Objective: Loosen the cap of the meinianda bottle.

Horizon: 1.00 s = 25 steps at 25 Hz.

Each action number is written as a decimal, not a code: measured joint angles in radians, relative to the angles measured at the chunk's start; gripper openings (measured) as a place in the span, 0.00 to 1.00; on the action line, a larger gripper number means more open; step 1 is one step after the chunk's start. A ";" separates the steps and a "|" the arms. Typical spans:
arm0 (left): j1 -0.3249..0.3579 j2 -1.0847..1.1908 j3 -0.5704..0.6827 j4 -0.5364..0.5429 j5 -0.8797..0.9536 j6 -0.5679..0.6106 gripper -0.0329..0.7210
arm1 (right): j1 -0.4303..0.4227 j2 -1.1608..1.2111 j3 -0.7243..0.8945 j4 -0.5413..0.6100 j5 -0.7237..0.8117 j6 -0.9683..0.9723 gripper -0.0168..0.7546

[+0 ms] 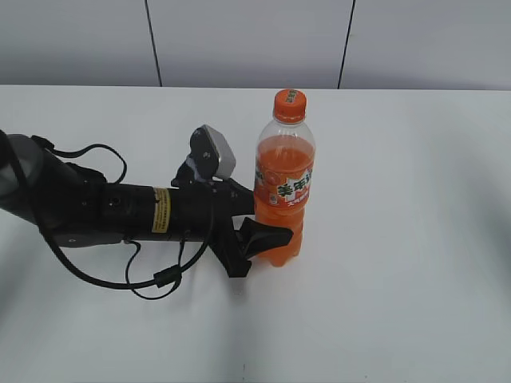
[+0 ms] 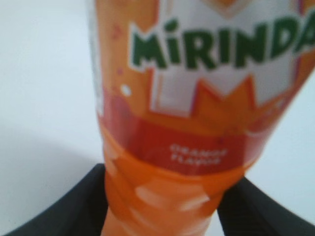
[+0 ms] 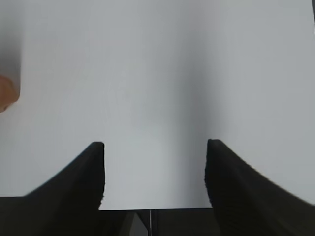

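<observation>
The meinianda bottle [image 1: 284,183] stands upright on the white table, full of orange liquid, with its orange cap [image 1: 290,104] on top. My left gripper [image 1: 267,222] reaches in from the left and is shut on the bottle's lower body, one finger on each side. In the left wrist view the bottle [image 2: 197,98] fills the frame between the black fingers [image 2: 167,196]; the cap is out of that view. My right gripper [image 3: 155,147] is open and empty over bare table and is not in the exterior view.
The white table [image 1: 415,239] stretches all round the bottle, with a grey panelled wall [image 1: 239,40] behind it. A small orange patch [image 3: 6,93] shows at the left edge of the right wrist view.
</observation>
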 joint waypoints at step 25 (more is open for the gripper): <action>0.000 0.000 0.000 0.001 -0.002 -0.002 0.59 | 0.146 0.426 -0.314 0.168 0.004 0.020 0.62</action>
